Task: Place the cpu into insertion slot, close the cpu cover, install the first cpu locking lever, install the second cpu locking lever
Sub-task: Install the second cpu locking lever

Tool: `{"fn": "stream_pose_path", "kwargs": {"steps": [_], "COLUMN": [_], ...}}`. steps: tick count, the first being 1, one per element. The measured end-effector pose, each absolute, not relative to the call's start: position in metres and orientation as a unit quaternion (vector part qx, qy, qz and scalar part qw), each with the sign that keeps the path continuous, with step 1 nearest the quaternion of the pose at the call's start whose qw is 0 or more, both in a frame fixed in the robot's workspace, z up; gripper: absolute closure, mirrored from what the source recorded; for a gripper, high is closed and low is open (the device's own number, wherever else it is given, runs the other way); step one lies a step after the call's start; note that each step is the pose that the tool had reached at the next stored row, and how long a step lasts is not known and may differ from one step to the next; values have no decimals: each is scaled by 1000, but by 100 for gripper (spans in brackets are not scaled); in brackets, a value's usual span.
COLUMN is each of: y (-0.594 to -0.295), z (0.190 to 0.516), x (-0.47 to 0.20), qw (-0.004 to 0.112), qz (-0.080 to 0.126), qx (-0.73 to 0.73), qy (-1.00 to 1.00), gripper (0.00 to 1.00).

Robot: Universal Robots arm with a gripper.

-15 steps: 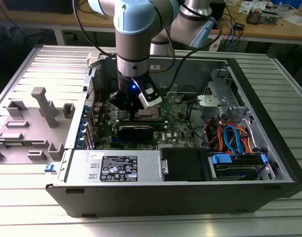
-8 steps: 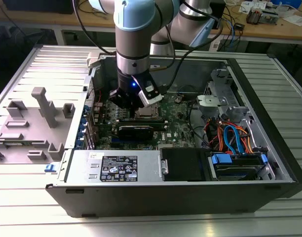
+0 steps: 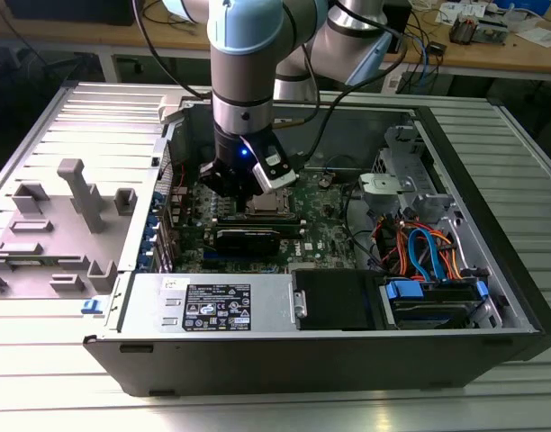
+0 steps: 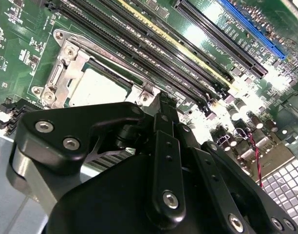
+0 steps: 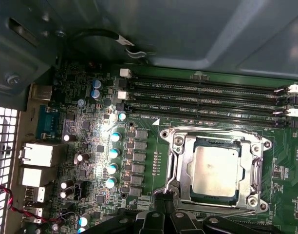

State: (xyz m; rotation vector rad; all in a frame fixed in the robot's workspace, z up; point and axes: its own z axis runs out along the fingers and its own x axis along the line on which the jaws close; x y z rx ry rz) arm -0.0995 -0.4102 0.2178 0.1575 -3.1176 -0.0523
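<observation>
Pincer [image 4: 161, 105] tips hidden (behind linkage).

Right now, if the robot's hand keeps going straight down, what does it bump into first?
Probably the edge of the cpu cover, closed over the cpu. The hand points there, though depth is hard to judge.

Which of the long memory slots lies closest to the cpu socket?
The memory slot directly bordering the cpu cover; the other three lie farther off.

The cpu [image 5: 216, 170] shows a dull grey-tan top inside the silver cpu cover [image 5: 177, 166], on the green circuit board [image 5: 149, 146]. Memory slots [image 5: 207, 100] are black; the gripper [image 4: 161, 105] is black, the arm [image 3: 244, 54] pale blue and grey.
</observation>
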Motion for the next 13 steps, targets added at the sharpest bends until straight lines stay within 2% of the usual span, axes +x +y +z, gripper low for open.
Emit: {"fn": "stream_pose_path", "kwargs": {"steps": [13], "y": [-410], "z": [232], "x": [-99], "qw": [11], "qz": [-17], "qx": [50], "qy": [-999], "gripper": [89]}}
